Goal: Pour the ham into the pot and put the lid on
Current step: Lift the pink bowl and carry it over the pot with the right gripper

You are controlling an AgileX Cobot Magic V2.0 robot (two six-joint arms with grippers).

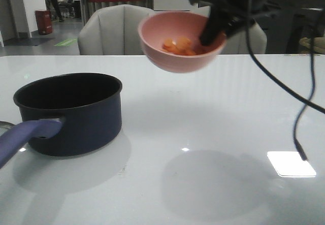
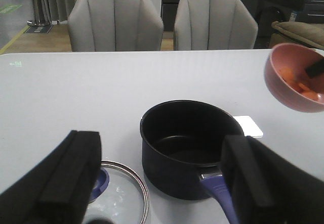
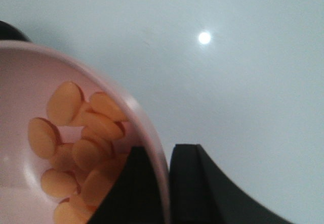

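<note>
High over the table, right of the pot, hangs a pink bowl (image 1: 177,52), tilted a little. My right gripper (image 1: 216,29) is shut on its rim, one finger inside and one outside (image 3: 167,155). Several orange ham slices (image 1: 179,45) (image 3: 83,138) lie in the bowl. The empty dark navy pot (image 1: 71,113) stands on the table at the left, its purple-blue handle (image 1: 25,136) pointing to the near left. In the left wrist view the glass lid (image 2: 124,196) lies flat beside the pot (image 2: 187,148). My left gripper (image 2: 159,155) hangs open above them, on the near side, holding nothing.
The white table (image 1: 203,133) shows a bright light patch (image 1: 291,164). A black cable (image 1: 299,103) dangles from the right arm over the table's right side. Two grey chairs (image 2: 116,19) stand behind the far edge.
</note>
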